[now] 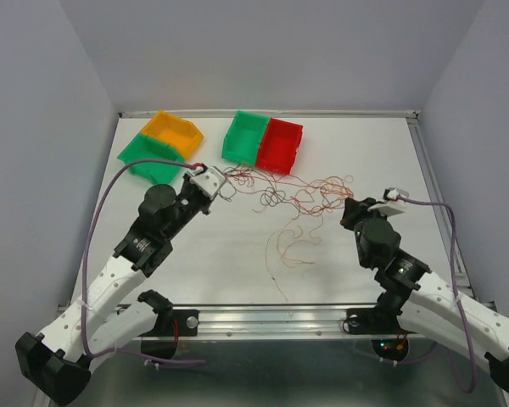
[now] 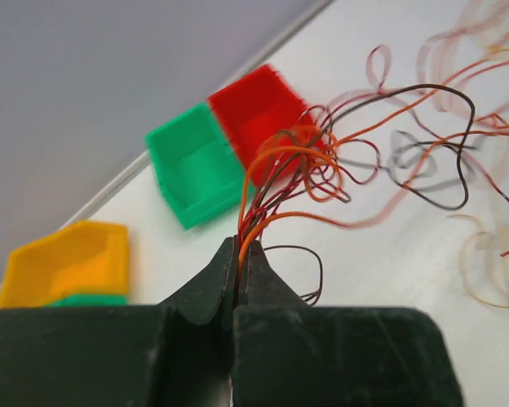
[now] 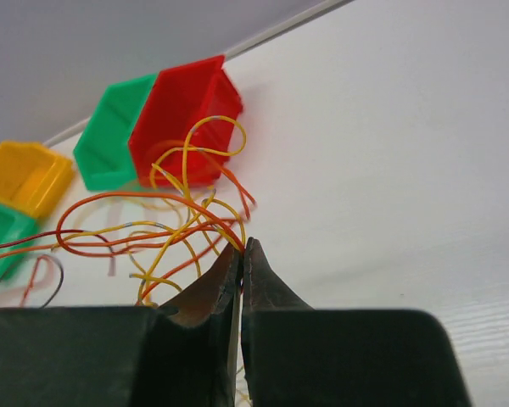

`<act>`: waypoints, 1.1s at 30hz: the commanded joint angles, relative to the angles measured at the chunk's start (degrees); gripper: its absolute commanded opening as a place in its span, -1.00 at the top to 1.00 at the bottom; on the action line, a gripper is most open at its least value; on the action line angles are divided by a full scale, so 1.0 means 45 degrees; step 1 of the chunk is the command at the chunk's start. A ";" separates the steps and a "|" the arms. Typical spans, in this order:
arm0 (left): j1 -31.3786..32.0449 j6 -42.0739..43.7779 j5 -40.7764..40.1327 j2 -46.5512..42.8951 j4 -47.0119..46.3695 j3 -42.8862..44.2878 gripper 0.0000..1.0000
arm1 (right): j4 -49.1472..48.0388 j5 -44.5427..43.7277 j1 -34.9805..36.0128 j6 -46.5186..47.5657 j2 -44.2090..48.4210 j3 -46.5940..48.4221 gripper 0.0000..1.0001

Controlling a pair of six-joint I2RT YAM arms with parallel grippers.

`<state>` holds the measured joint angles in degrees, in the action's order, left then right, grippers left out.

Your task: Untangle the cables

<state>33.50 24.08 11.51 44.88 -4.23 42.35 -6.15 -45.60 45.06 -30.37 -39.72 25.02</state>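
- The cables [image 1: 318,199], a loose snarl of red, orange and dark wires, hang in the air over the white table [image 1: 195,263] between the two arms, in front of the red bin [image 1: 282,146] and its green neighbour [image 1: 244,136].
- The left gripper [image 2: 238,254] has its fingers pressed together on a whole bundle of strands, not one. Pulling could cinch the knot just beyond its tips.
- The right gripper [image 3: 242,253] is likewise pinched on several orange and yellow strands. Opposing pulls may tighten the loops, or a thin wire may slip free.
- Dragged loops could snag a bin rim.
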 commanded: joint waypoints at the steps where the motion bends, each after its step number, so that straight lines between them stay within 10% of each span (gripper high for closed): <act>1: -0.0917 -0.0623 -0.5856 -0.0148 -0.2379 -0.0250 1.00 | 0.2087 -0.3924 -0.0208 -0.0770 0.1247 0.0007 0.99; 7: -0.2868 -0.0780 -0.6622 -0.1162 -0.2887 -0.0114 1.00 | 0.4217 -0.5841 -0.0228 -0.1942 0.2690 0.0379 0.99; 17: -0.3420 -0.0506 0.0666 -0.1245 -0.0937 0.0197 1.00 | 0.4082 -0.2898 -0.0228 -0.0655 0.1021 0.1392 0.99; 19: -0.3401 -0.0370 0.0451 -0.1049 -0.0740 0.0452 1.00 | 0.4082 -0.2680 -0.0228 -0.0206 -0.0561 0.2056 0.67; 21: -0.3401 -0.0273 0.0858 -0.1165 -0.0701 0.0394 1.00 | 0.4063 -0.1549 -0.0228 0.0126 -0.1634 0.2641 -0.59; 28: -0.3401 -0.0097 0.1991 -0.1653 -0.0389 0.0355 1.00 | 0.3186 0.0620 -0.0228 0.1161 -0.2072 0.2919 -0.75; 33: -0.3381 0.0255 0.4119 -0.1693 0.0274 0.0589 0.98 | -0.1377 0.7855 -0.0228 0.4706 -0.1875 0.1729 -0.73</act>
<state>18.39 23.53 21.54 37.98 -3.27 41.93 5.63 -34.63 44.16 -22.00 -49.36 34.48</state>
